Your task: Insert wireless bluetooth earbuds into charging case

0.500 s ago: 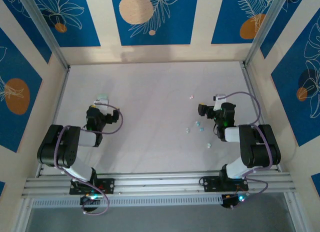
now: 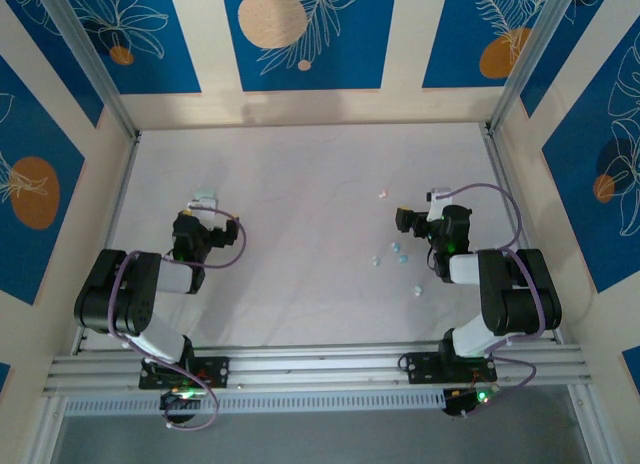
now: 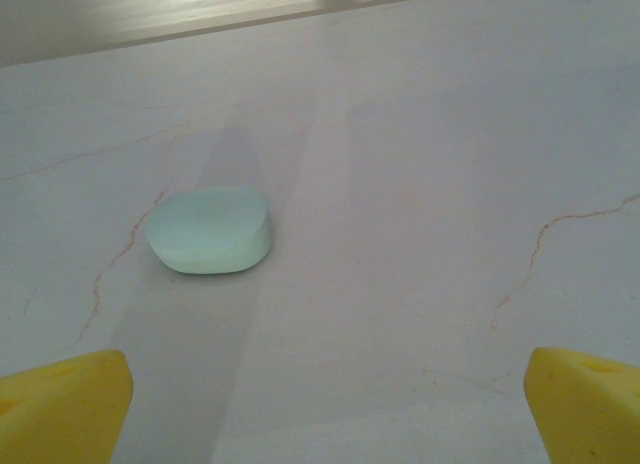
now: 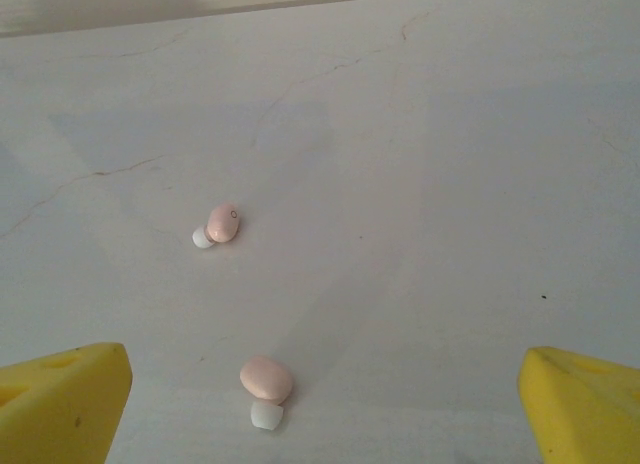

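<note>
Pink earbuds (image 4: 224, 222) two, mint case (image 3: 208, 230) one

A pale, marble-look tabletop (image 2: 300, 184) lies in the middle of the top view, boxed in by cream walls (image 2: 402, 44) that carry blue panels (image 2: 300, 54) with white leaf outlines and an orange-tan disc (image 2: 272, 16) at upper centre. Slanted metal posts (image 2: 85, 59) stand in the upper left and upper right corners. A ribbed aluminium rail (image 2: 320, 369) runs across the bottom. In the left wrist view a thin dark vein (image 3: 560, 221) crosses the surface at right, and a second vein (image 4: 100, 174) runs at left in the right wrist view
</note>
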